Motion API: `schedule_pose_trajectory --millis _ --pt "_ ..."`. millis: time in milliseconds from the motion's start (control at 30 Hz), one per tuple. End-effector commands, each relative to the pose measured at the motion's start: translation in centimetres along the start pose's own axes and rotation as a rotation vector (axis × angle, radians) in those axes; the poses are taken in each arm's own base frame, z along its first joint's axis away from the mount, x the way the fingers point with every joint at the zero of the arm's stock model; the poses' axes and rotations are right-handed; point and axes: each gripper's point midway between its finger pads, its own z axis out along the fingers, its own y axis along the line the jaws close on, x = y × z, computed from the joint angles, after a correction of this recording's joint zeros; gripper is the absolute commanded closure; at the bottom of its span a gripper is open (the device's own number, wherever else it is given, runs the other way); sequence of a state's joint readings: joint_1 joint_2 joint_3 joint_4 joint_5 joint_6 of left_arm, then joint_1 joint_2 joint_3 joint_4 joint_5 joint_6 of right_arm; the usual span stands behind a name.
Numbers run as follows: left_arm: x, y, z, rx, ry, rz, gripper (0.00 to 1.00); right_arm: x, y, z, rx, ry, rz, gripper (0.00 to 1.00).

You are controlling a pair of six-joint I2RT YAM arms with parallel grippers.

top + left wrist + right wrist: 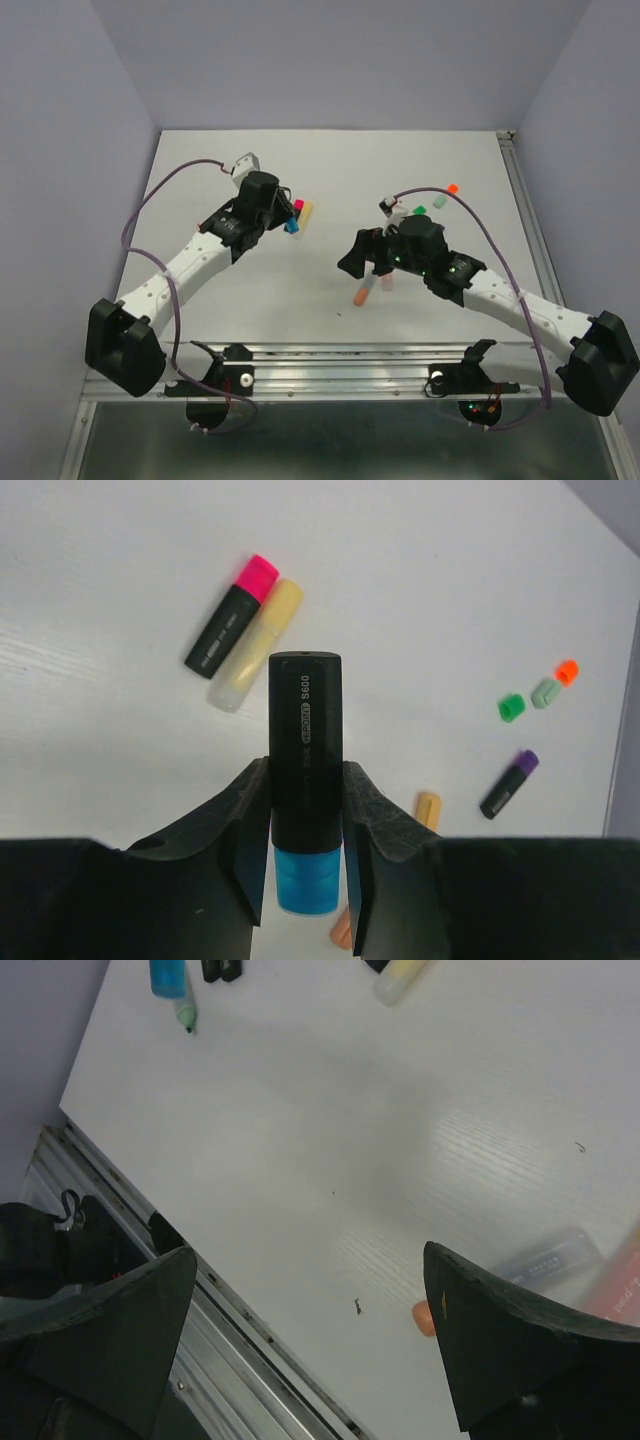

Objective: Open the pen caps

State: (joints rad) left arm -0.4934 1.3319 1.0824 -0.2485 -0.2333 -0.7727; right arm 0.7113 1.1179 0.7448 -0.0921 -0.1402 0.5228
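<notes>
So my left gripper (305, 772) is clamped on a black highlighter (305, 720). The fingers squeeze in from both sides, right down where the barrel meets the blue cap (305, 882). I honestly can't tell if the pads bite the barrel, the cap, or a bit of both.

The long axis runs crosswise to my fingers. The cap sticks out free of the fingers and the bare black end points up toward my wrist camera. I reckon the next move hangs on that: the free end is cap, not barrel.

My right gripper (310, 1255) is spread wide with nothing in it. It hangs over the table (300, 1110) well off to the right, so it'd have to come across.

Writing on the barrel: "S600", plus a smaller word ending in "POINT". The rest I can't read.
</notes>
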Motion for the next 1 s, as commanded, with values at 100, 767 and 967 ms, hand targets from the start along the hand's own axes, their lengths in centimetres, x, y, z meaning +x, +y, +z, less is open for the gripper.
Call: schedule_pose_trajectory --millis 100,767,967 --pt "1.6 -2.1 -3.9 0.080 -0.064 -0.212 1.00 -3.7 7.8 1.0 -0.202 -0.167 -0.015 0.00" --pt "7.4 -6.3 -5.7 0.158 0.068 -0.254 1.00 -4.7 8.9 5.4 -0.088 -0.278 -0.004 0.27" --pt "7.8 -6.4 -5.5 0.155 0.078 -0.241 1.00 -5.2 9.0 5.0 -0.082 -0.297 -0.004 0.49"
